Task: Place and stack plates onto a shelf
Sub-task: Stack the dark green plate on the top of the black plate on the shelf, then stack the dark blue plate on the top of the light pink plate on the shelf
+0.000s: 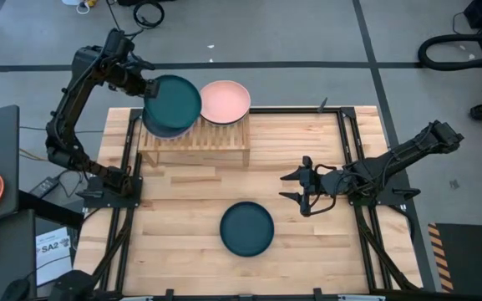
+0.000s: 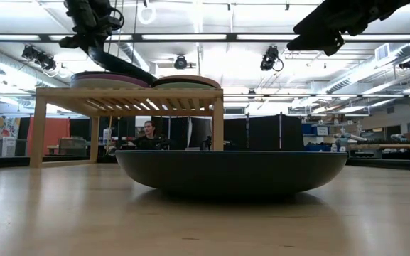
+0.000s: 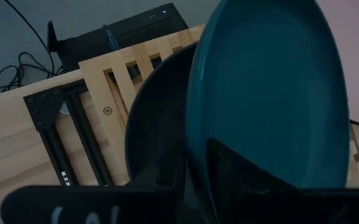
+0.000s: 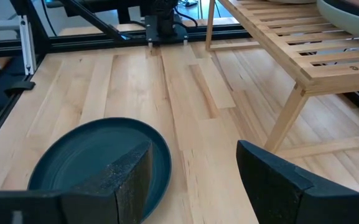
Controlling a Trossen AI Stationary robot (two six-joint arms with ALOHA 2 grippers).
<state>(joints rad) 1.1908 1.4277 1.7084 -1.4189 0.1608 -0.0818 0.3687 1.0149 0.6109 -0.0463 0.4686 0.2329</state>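
Note:
A dark teal plate (image 1: 174, 100) (image 3: 266, 93) hangs tilted over the left half of the shelf (image 1: 195, 146) (image 2: 130, 99). My left gripper (image 1: 149, 87) is shut on its left rim. Under it a darker plate (image 1: 159, 127) (image 3: 154, 118) lies on a paler one on the slats. A pink plate (image 1: 225, 100) tops the shelf's right half. Another dark teal plate (image 1: 246, 228) (image 4: 98, 162) lies flat on the table. My right gripper (image 1: 284, 187) (image 4: 195, 162) stands open above the table, to the right of that plate. My left gripper has the dark teal plate's rim (image 3: 195, 155) between its two fingers, one finger (image 3: 241, 177) on the plate's inner face and the other under it. It comes slanting down from the table's far left. The plate (image 2: 126, 67) is tilted, its held side high and its right edge low by the stacked plates.
Black frame rails (image 1: 128, 180) (image 1: 353, 159) run along both sides of the table. A person (image 2: 148, 135) sits in the room beyond the shelf. Bare wood lies at the table's near left (image 1: 174, 242) and between the shelf and the flat plate.

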